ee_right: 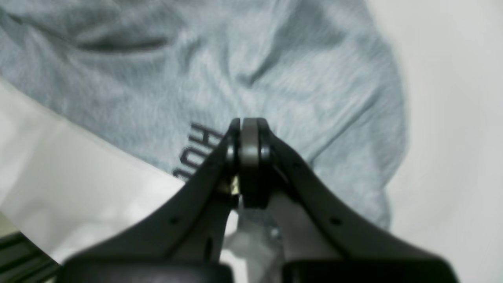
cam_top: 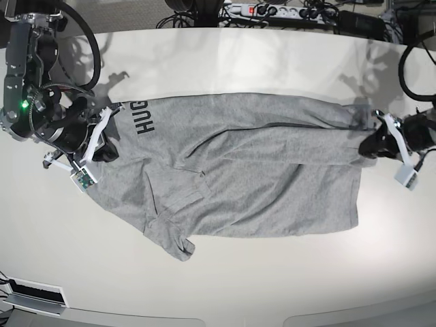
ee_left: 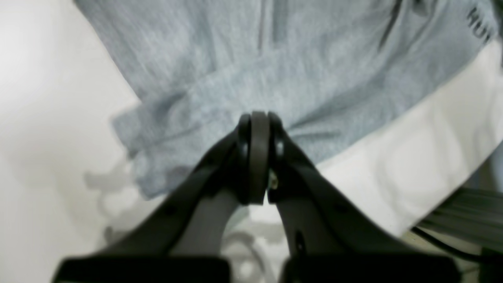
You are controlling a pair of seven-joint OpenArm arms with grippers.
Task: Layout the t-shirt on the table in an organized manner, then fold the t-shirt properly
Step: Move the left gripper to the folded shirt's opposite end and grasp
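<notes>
The heather-grey t-shirt (cam_top: 259, 170) lies spread sideways across the off-white table (cam_top: 272, 286), creased through its middle, with black lettering (cam_top: 146, 116) at its left end. My left gripper (cam_top: 368, 145) is at the shirt's right edge. In the left wrist view it (ee_left: 257, 118) is shut, and cloth (ee_left: 314, 59) lies loose below its tips. My right gripper (cam_top: 107, 151) is at the shirt's left edge. In the right wrist view it (ee_right: 249, 124) is shut above the fabric (ee_right: 294, 78) beside the lettering (ee_right: 196, 149). No cloth shows between either pair of jaws.
One sleeve (cam_top: 174, 238) sticks out toward the table's front. A power strip and cables (cam_top: 272, 10) lie behind the far edge. The table's far edge runs well behind both grippers (ee_left: 452, 220), (ee_right: 23, 251). A white vent-like panel (cam_top: 34, 294) sits at the front left.
</notes>
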